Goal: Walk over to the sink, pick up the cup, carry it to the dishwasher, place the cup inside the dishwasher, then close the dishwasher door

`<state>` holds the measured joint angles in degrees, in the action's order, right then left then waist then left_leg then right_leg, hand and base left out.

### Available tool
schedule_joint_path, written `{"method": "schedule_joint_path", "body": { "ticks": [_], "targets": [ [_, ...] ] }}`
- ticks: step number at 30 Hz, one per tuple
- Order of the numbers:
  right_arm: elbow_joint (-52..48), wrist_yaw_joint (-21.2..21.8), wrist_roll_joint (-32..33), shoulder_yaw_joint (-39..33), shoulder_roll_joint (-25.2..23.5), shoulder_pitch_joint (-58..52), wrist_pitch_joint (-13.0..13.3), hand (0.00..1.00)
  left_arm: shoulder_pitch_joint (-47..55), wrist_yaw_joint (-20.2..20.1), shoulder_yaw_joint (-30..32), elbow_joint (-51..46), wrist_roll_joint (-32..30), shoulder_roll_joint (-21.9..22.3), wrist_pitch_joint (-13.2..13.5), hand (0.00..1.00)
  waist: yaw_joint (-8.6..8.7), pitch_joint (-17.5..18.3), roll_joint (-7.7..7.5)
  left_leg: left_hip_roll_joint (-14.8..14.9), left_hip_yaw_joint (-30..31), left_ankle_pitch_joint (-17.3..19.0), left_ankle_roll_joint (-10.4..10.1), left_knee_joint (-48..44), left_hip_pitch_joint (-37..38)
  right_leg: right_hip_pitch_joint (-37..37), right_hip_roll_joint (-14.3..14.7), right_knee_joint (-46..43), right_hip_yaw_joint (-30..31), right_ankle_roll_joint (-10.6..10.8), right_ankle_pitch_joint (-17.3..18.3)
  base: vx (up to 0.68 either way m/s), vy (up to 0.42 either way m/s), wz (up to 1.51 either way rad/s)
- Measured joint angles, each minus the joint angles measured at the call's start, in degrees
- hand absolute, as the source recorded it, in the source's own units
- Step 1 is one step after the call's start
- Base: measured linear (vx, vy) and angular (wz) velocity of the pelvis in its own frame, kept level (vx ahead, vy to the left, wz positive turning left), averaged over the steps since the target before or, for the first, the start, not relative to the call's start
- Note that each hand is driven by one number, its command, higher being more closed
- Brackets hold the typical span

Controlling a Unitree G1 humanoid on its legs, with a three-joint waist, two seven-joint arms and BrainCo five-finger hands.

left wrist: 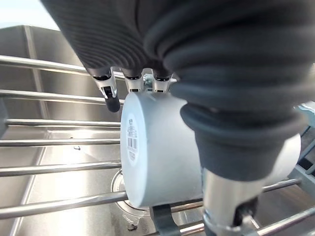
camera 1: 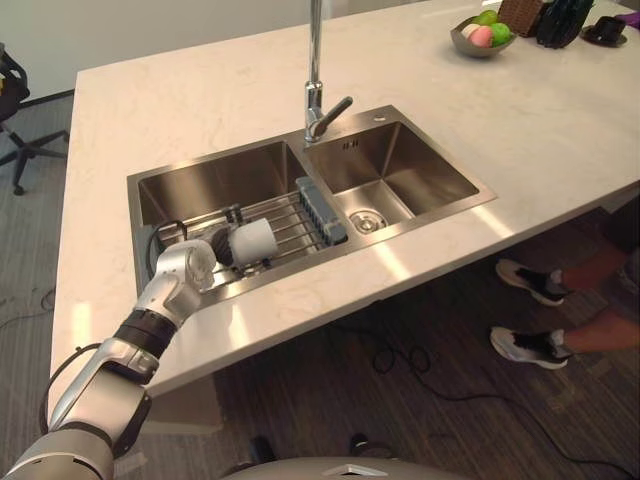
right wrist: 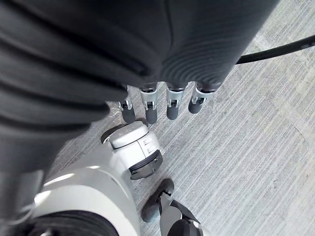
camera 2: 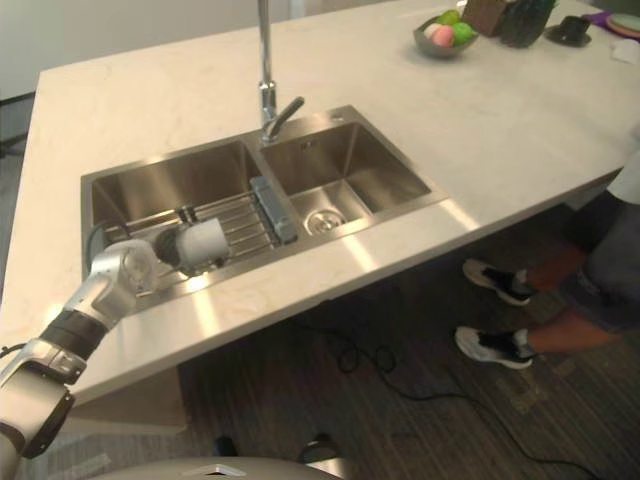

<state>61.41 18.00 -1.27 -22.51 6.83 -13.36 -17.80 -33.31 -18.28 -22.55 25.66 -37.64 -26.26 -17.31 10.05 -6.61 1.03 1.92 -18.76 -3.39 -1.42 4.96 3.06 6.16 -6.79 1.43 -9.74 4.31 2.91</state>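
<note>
A white cup point(camera 1: 255, 240) lies on its side on the wire rack point(camera 1: 290, 215) across the left basin of the steel sink point(camera 1: 440, 215). My left hand point(camera 1: 185, 268) reaches into that basin from the near side. In the left wrist view its fingers point(left wrist: 109, 91) reach over the cup point(left wrist: 162, 152) while the thumb is at the cup's other side, but the hand is still open around it. The cup's base faces the basin's left wall. My right hand point(right wrist: 147, 110) hangs over the floor, fingers relaxed and holding nothing.
A tall faucet point(camera 1: 315, 90) rises behind the divider between the basins. A grey-blue strip point(camera 1: 320, 210) ends the rack. A fruit bowl point(camera 1: 482, 38) and dark items stand at the counter's far right. A person's shoes point(camera 1: 530, 285) are on the floor at right; an office chair point(camera 1: 15, 100) at left.
</note>
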Motion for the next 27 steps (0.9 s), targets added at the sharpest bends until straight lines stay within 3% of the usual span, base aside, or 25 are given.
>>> {"method": "schedule_joint_path", "body": {
  "ticks": [10, 11, 22, 27],
  "targets": [
    [0.0, -1.2, 1.2, 1.6, 0.0, 0.0, 0.0, 0.0, 0.8, 0.4, -0.1, 1.4, -2.7, 1.3, 0.0, 0.0, 1.12, 0.0, 0.04, 0.0, -0.2, 0.0, 0.0, 0.0, 0.1, -0.1, 0.0, -0.1, 0.2, 0.0, 0.0, 0.0, 0.0, 0.0],
    [0.0, -1.2, 1.2, 1.6, 0.1, 0.0, 0.0, 0.0, 0.8, 0.6, 0.1, 2.1, -3.3, 1.6, -0.1, 1.0, 1.15, 0.0, 0.06, 0.1, -0.3, 0.0, 0.0, 0.0, 0.1, -0.1, 0.0, -0.2, 0.3, 0.0, 0.0, 0.0, 0.0, 0.0],
    [0.1, -1.0, 1.0, 0.7, 0.5, -0.3, 0.0, 0.0, 1.0, 1.0, 4.2, 7.5, -6.5, 3.8, 0.0, 1.0, 1.96, 0.2, 0.85, 0.1, -1.9, 0.6, -0.3, 0.0, 1.1, -0.1, 0.2, -0.2, 2.1, 0.0, 0.0, 0.0, 0.004, -0.08],
    [0.1, -1.0, 0.9, 0.5, 0.5, -0.3, 0.1, 0.0, 1.6, 7.2, 4.6, 9.2, -6.3, 5.3, 1.7, 1.0, 2.22, 0.2, 0.92, 0.1, -1.9, 0.6, -0.3, 0.0, 1.1, -0.1, 0.2, -0.2, 2.2, 0.0, 0.0, 0.0, 0.0, 0.0]
  ]
}}
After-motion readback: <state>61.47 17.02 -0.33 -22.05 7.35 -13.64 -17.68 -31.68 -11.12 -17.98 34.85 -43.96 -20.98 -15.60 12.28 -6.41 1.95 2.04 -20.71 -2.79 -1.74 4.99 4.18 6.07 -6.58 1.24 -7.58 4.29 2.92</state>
